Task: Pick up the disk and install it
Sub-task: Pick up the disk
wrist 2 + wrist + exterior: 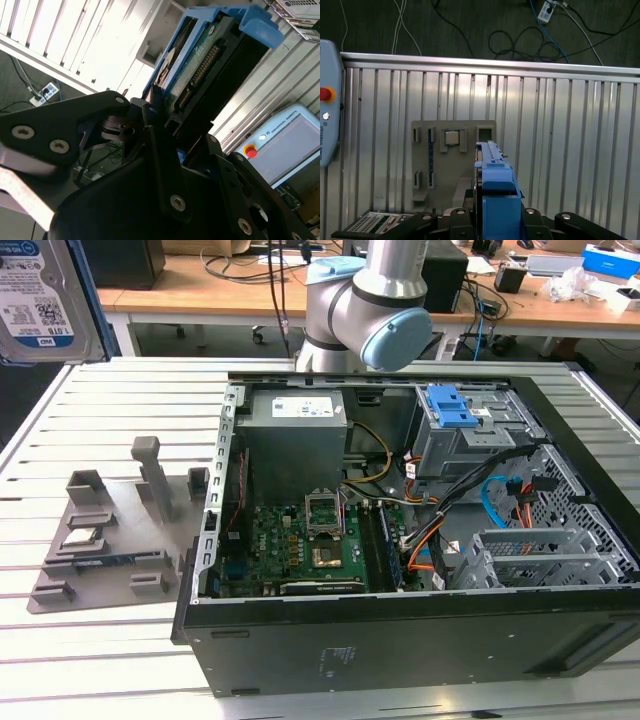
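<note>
The disk (42,295), a silver hard drive with a white-and-blue label in a blue bracket, hangs high at the exterior view's far left, well above the table. In the second wrist view the disk (210,60) shows its circuit-board side and connector, with my black gripper (172,137) shut on its lower end. The first wrist view looks down the disk (495,185) edge-on, with my gripper (495,222) clamped on both sides of it. Below it lies the grey holder plate (452,160).
The open computer case (205,570) lies on the slatted metal table (110,400), with a drive cage and blue latch (455,410) at its far right. The grey holder plate (110,530) carries a small silver chip (82,537). A teach pendant (327,105) sits at the table's edge.
</note>
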Controlling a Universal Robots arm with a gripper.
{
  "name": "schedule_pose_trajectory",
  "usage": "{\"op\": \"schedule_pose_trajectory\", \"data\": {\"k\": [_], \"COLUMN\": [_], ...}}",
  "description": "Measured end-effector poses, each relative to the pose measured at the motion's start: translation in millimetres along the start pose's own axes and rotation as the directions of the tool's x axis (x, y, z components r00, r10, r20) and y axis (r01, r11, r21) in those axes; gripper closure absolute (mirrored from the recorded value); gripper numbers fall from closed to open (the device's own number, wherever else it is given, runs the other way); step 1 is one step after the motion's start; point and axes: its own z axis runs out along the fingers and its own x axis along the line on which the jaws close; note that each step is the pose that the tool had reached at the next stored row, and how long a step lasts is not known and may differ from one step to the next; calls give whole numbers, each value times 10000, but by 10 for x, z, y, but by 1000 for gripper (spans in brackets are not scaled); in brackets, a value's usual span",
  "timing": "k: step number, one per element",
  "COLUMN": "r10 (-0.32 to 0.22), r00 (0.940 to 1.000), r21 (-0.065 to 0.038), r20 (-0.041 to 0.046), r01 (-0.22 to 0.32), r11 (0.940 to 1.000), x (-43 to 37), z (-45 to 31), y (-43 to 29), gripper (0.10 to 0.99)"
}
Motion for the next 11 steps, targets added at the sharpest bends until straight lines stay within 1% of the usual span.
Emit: {"op": "schedule_pose_trajectory", "data": {"k": [4, 6, 10, 11], "r10": [0, 0, 0, 0], "r00": [10000, 10000, 10000, 10000], "r21": [0, -1, -1, -1], "r20": [0, -1, 0, 0], "r01": [0, 0, 0, 0], "r11": [10000, 10000, 10000, 10000], "x": [2, 4, 6, 6], "z": [-82, -150, -233, -263], "y": [-1, -2, -3, -3], "gripper": [722, 722, 722, 722]}}
